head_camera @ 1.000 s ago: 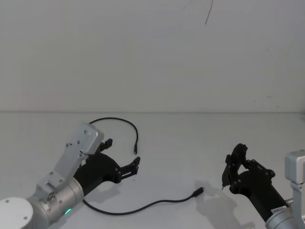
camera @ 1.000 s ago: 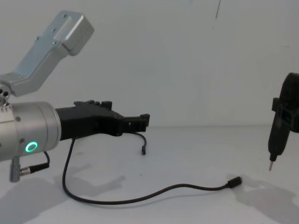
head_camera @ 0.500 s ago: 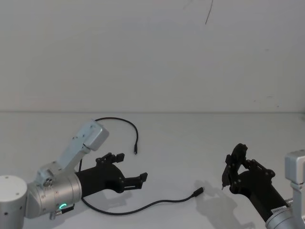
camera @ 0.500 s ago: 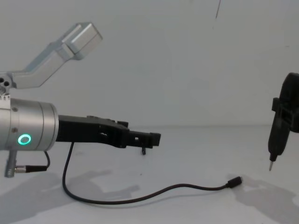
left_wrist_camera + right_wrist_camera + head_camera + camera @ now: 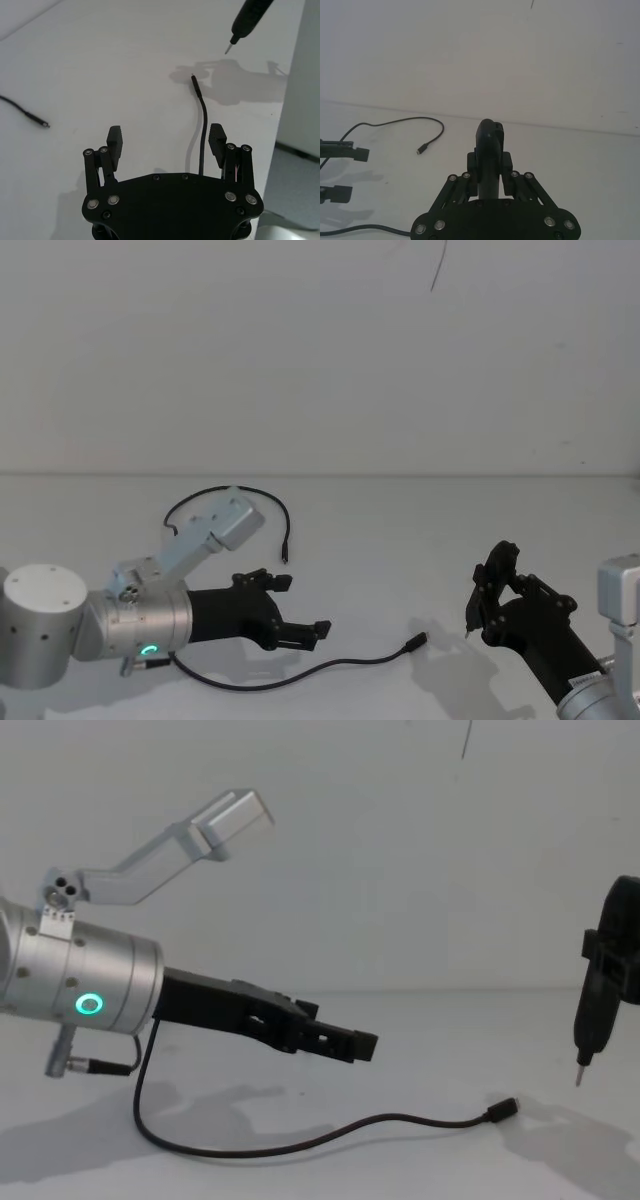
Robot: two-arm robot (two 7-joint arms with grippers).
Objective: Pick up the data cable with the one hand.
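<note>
Left gripper (image 5: 300, 608) is held wide open with nothing gripped, hung low over the white table (image 5: 380, 530) and pointed toward 3 o'clock in the head view. The green ring (image 5: 88, 1004) on its silver wrist is lit.

Data cable (image 5: 330, 666) is laid flat on the table. In the left wrist view it is seen running out between the spread fingers (image 5: 216, 134), closer to one. From the chest view a gap is seen between gripper and cable. Near plug (image 5: 415, 642) is placed at 4 o'clock of the gripper and far plug (image 5: 284, 560) at 12 o'clock. The stretch behind the left arm is hidden, probably one loop.

Right gripper (image 5: 495, 590) is parked at 3 o'clock, well apart, clamped on a slim black tool (image 5: 598, 990) with its metal tip held off the table.

The table is bounded at 12 o'clock by a plain white wall (image 5: 320, 360). Bare table is left between the two grippers, with only the near plug lying there.
</note>
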